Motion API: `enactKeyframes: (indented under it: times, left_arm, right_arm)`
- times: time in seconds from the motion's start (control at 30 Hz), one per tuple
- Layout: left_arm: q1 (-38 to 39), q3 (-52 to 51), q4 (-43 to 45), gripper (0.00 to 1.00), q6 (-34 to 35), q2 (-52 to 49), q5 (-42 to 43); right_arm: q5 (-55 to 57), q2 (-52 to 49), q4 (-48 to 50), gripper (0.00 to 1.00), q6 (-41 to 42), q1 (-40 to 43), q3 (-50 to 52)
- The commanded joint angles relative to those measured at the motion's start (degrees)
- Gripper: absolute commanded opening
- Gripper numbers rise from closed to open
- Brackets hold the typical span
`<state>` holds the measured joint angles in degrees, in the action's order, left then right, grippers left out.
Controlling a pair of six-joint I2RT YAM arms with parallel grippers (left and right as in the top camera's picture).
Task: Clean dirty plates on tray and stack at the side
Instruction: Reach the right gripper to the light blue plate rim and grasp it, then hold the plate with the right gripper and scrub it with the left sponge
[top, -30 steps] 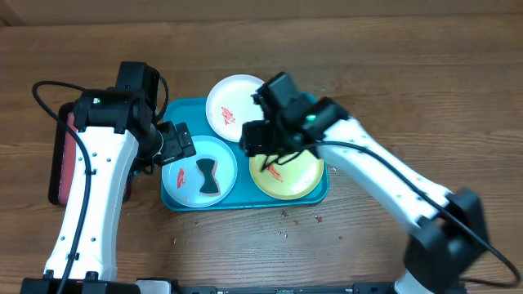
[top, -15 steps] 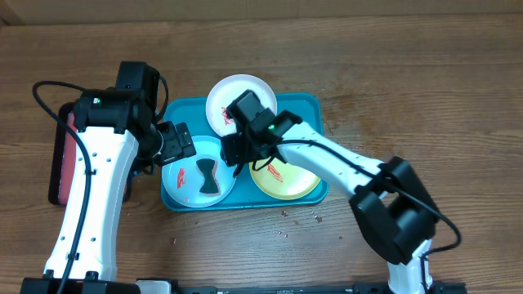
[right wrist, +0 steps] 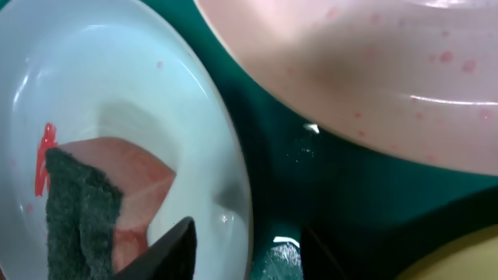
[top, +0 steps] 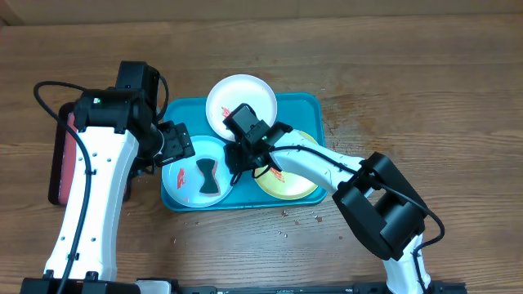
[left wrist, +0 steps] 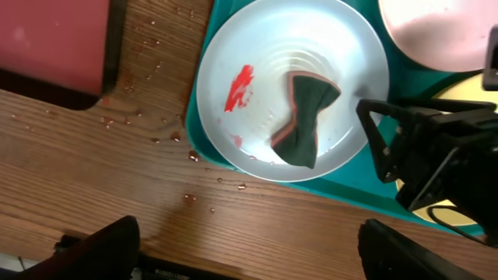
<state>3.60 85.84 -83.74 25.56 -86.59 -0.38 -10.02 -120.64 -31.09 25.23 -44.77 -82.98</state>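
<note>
Hovering with fingers apart, the right gripper (top: 238, 159) is at 3 o'clock of the round light blue plastic plate (top: 181, 181) in the large turquoise rectangular plastic tray (top: 304, 104); the left gripper (top: 177, 144) is likewise spread.

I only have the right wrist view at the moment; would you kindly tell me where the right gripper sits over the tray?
Observer: Overhead, the right gripper hangs above the tray, close by the white plate's rim.
Operator: Thank you. Is any other plate dirty?
Observer: Yes, the yellow-green plate shows a red smear beside the arm.
Operator: And the other arm?
Observer: The left gripper is open, near the light blue plate's left edge.
</note>
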Motion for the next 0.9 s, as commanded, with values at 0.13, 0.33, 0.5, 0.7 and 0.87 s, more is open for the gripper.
enactKeyframes:
  times: [0.13,0.33,0.5,0.7,0.87]
  left_arm:
    - [-0.2,-3.08,3.5,0.45,-0.28,-0.28,5.03]
    - [-0.2,-15.28,15.93,0.41,-1.27,-0.31,11.41]
    - [-0.17,-22.08,24.13,0.45,-1.99,-0.31,13.55]
    - [0.0,-27.47,31.43,0.39,-0.87,-0.31,14.78]
    - [1.27,-32.46,39.6,0.41,0.2,-0.31,15.28]
  right_arm:
    - [-0.28,0.04,1.18,0.33,0.31,-0.39,2.25]
    - [-2.34,0.04,0.96,0.27,0.33,-0.39,2.25]
    - [-2.67,0.04,0.87,0.15,2.82,-0.55,2.25]
    - [-2.69,0.04,0.83,0.13,2.91,-0.55,2.25]
    - [-2.67,0.04,0.87,0.13,2.89,-0.55,2.25]
